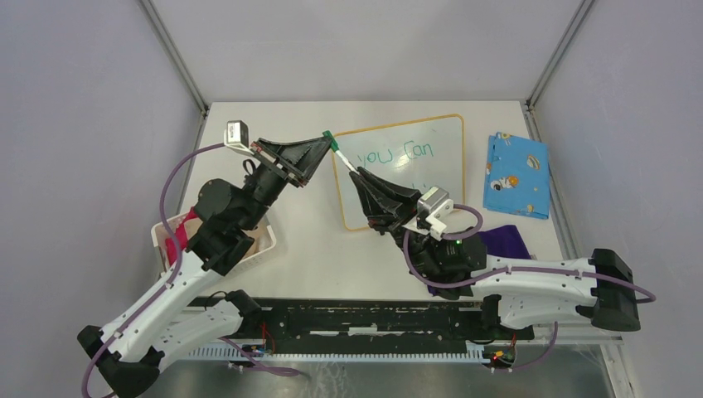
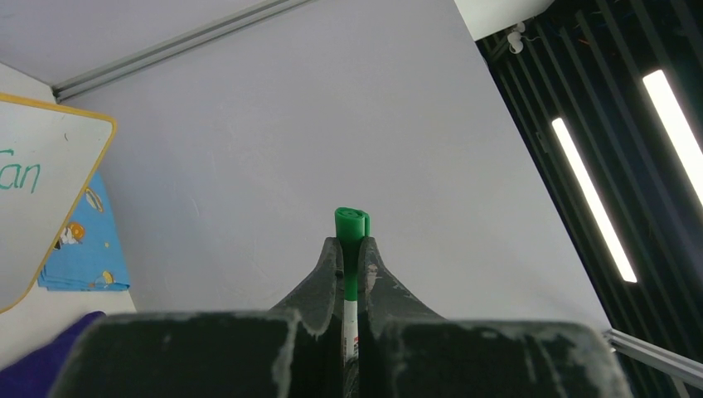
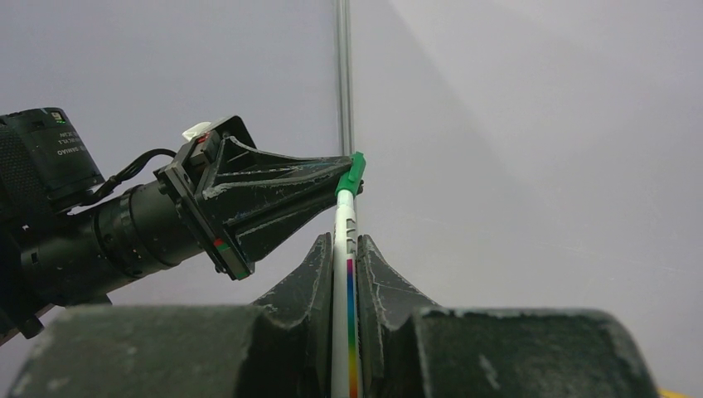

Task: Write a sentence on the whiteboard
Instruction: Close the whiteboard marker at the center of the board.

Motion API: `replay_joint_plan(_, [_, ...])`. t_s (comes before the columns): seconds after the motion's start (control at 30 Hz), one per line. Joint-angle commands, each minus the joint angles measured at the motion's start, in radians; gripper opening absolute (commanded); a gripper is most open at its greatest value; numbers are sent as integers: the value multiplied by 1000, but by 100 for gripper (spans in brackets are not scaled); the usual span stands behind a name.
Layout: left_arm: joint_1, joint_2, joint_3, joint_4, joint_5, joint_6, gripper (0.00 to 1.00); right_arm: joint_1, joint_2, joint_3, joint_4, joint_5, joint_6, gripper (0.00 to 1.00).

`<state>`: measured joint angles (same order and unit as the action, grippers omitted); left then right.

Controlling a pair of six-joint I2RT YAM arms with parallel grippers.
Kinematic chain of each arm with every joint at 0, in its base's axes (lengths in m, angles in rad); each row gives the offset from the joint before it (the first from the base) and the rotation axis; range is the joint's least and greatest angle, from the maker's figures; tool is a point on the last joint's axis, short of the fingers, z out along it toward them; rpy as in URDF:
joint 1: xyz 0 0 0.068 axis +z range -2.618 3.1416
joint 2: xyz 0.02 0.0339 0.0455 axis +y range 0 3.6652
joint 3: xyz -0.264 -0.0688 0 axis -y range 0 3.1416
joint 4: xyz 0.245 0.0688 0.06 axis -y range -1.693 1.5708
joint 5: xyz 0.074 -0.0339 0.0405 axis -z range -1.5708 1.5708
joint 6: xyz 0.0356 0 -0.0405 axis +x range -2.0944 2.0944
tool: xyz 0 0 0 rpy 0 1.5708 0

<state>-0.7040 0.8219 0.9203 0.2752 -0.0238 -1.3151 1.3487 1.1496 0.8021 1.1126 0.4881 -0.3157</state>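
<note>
Over the left edge of the whiteboard (image 1: pixel 443 170), a marker (image 1: pixel 346 157) is pinched by the left gripper (image 1: pixel 327 142) at its green cap (image 2: pixel 351 224) and the right gripper (image 1: pixel 357 172) at its barrel; with the sentence (image 1: pixel 396 154) partly visible, recapping is judged in hand, calling for a straight push together.

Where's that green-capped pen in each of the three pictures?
Top external: the pen slants over the whiteboard's upper left corner.
Left wrist: bottom centre, cap up, in the left pincer.
Right wrist: centre, rising from the right pincer.
Shared landmark: the left pincer, gripping the cap end in all three.
</note>
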Motion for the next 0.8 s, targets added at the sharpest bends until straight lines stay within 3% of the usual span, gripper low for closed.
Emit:
replay_joint_plan(0.0, [-17,-14,12,27,4,50,2,8,20,58,72,59,-32,0])
replay_joint_plan(0.33, [-80,3,25,51,-89,81,2,7,109,104,172,139,-111,0])
replay_joint_plan(0.77, [-172,42,17,85,-83,145,2,9,124,90,216,115,-128,0])
